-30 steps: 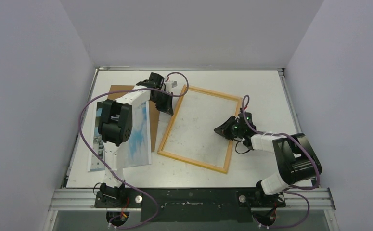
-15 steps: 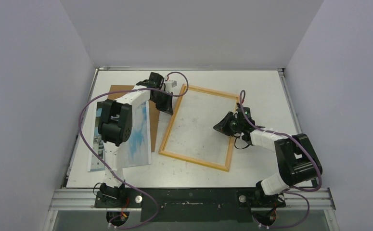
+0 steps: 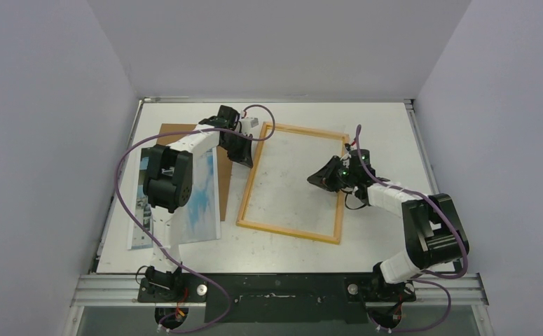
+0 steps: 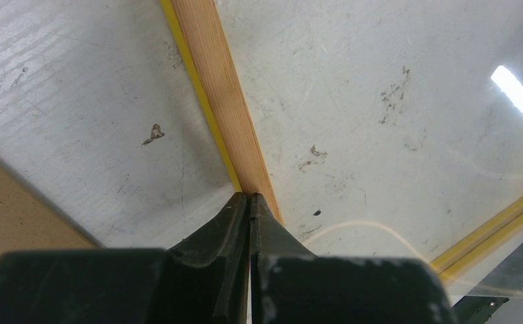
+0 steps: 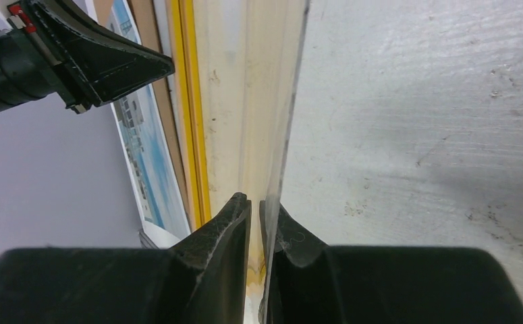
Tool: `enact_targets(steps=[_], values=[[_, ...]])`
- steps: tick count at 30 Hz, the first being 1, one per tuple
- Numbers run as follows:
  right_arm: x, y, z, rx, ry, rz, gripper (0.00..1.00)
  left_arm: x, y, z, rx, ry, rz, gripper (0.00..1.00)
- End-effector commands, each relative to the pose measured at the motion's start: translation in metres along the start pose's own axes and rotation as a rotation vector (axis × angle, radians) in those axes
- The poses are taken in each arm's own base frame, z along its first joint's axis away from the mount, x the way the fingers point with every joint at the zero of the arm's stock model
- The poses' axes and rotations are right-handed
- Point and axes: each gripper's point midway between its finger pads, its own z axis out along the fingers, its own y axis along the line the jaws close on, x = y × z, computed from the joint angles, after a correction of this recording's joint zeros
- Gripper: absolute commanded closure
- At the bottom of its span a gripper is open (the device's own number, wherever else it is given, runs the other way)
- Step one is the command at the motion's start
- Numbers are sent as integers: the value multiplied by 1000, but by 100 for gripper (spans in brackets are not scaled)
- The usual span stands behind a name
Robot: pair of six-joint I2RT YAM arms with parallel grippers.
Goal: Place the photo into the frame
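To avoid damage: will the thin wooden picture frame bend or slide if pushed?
The thin wooden picture frame probably slides easily, lying flat on the white table. Slim rails may flex slightly. A glare suggests a fragile clear pane.

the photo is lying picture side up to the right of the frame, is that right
Not quite. The photo is picture side up, but it lies to the left of the frame, not the right. The top external view shows this.

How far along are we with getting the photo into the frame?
Done: frame lies back-up on the table. In hand: right pincer grips the clear pane, and the shut left pincer touches the frame's left rail. Left: photo, lying face-up beside the frame, is not yet inside.
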Motion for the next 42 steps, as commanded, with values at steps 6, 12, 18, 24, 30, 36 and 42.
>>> enact_targets(steps=[6, 12, 18, 24, 30, 36, 42], values=[[-17, 44, -10, -140, -9, -76, 87, 30, -3, 17, -11, 106, -11, 100], [-27, 40, -16, -149, -9, -84, 88, 29, -3, 17, -10, 104, -11, 100], [-36, 43, -14, -174, 15, -94, 87, 28, -4, 16, -10, 102, -10, 100], [-35, 42, -9, -181, 55, -96, 87, 27, -4, 16, -8, 102, -10, 100], [-38, 45, -12, -199, 59, -105, 87, 27, -3, 17, -10, 106, -10, 100], [-45, 50, -17, -211, 21, -93, 87, 27, 0, 16, -25, 105, -4, 100], [-40, 46, -14, -217, 52, -79, 88, 27, 4, 15, -41, 104, -3, 100]])
